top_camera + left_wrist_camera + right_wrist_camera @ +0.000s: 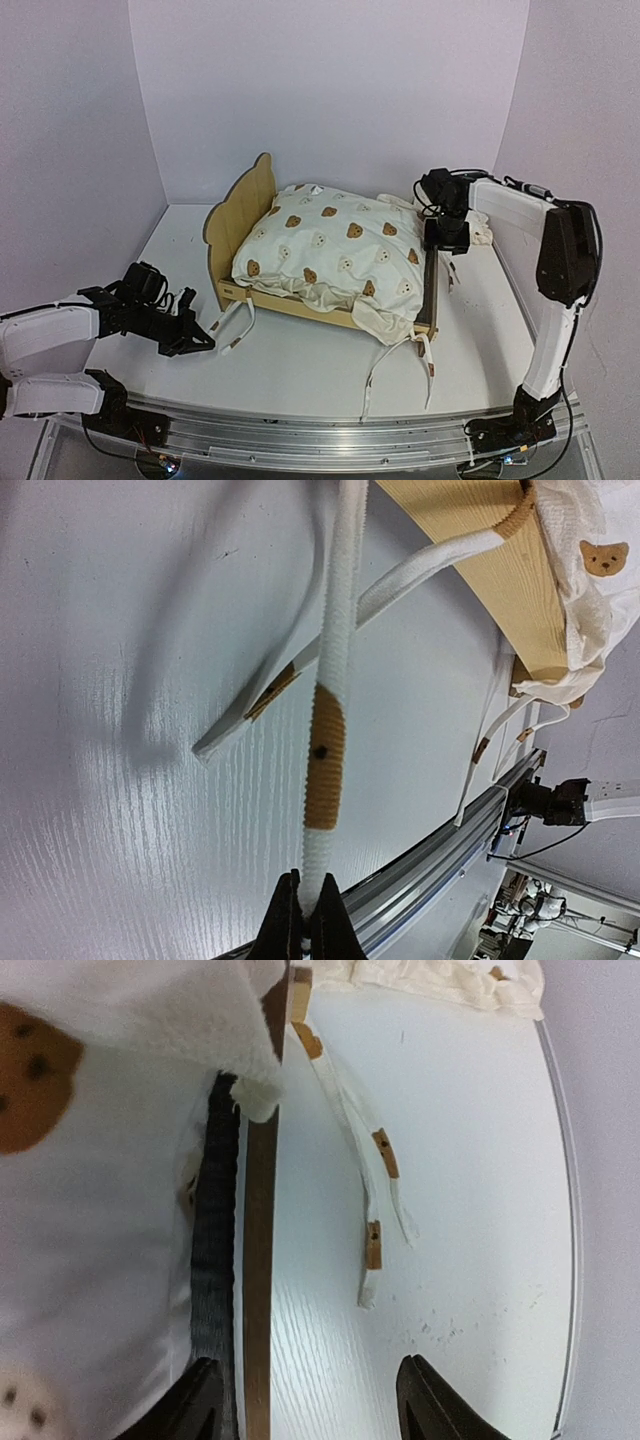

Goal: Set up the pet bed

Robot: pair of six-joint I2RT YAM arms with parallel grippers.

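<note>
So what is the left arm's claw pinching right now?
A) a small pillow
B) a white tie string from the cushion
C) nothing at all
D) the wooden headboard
B: in the left wrist view the left gripper is shut on the end of a white tie string with a tan patch, which runs back toward the cushion on the pet bed.
</note>
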